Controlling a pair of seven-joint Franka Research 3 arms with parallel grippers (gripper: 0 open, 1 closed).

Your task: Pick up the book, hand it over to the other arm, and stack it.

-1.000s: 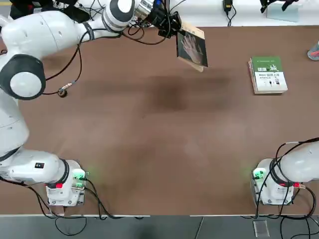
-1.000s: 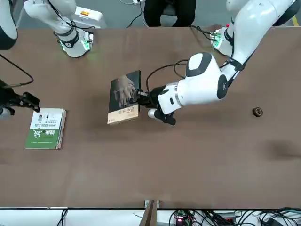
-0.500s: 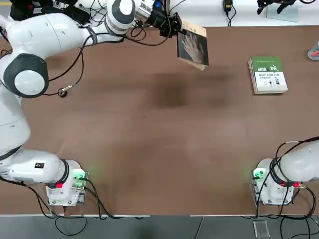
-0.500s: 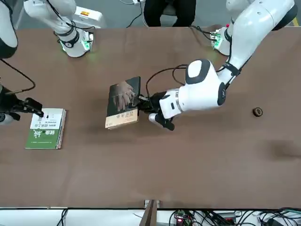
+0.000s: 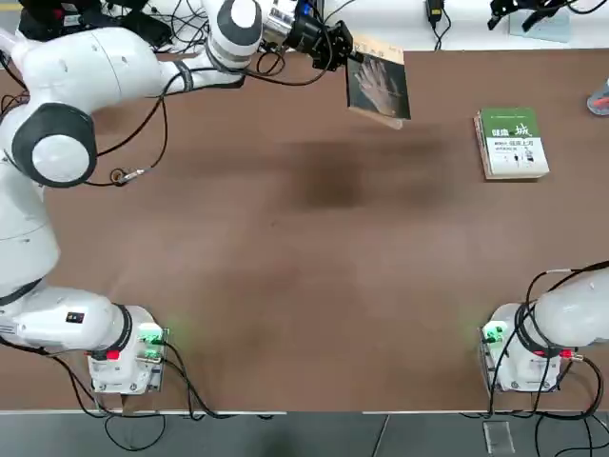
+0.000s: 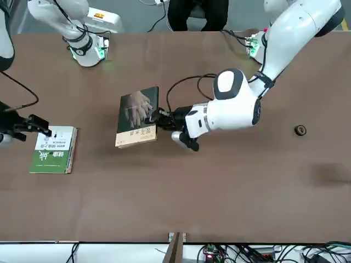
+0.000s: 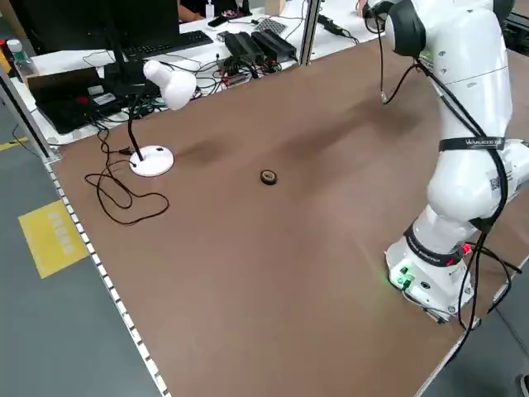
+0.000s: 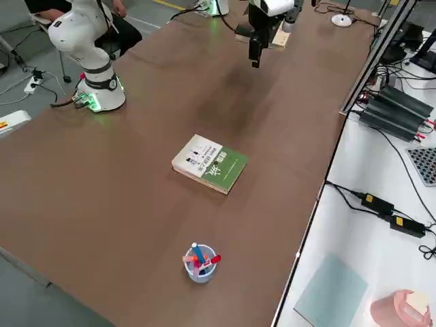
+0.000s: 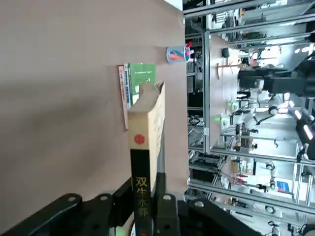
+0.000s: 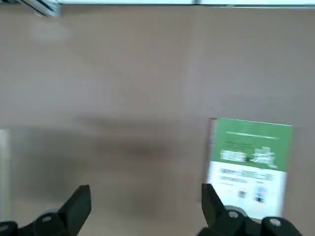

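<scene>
The book (image 5: 381,86), thin with a dark cover and a pale hand image, hangs above the far middle of the table (image 5: 304,267), gripped by its left edge. My left gripper (image 5: 348,57) is shut on it; the front view shows the same grip (image 6: 156,116) on the book (image 6: 137,116). In the left wrist view the book's spine (image 9: 142,172) stands between the fingers. My right gripper (image 6: 39,127) hovers open beside the green-and-white book (image 6: 53,149) at the far right. Its fingers (image 10: 78,204) stand wide apart, with that green book (image 10: 250,160) below them.
A cup of pens (image 8: 199,261) stands at the far right edge. A small round object (image 5: 118,176) lies on the left side of the table. A desk lamp (image 7: 165,83) sits on the table to the left. The green book (image 5: 512,143) lies flat.
My left gripper has carried the book a little toward the robot's right, closer to the green book. The right gripper has stayed open near the green book.
</scene>
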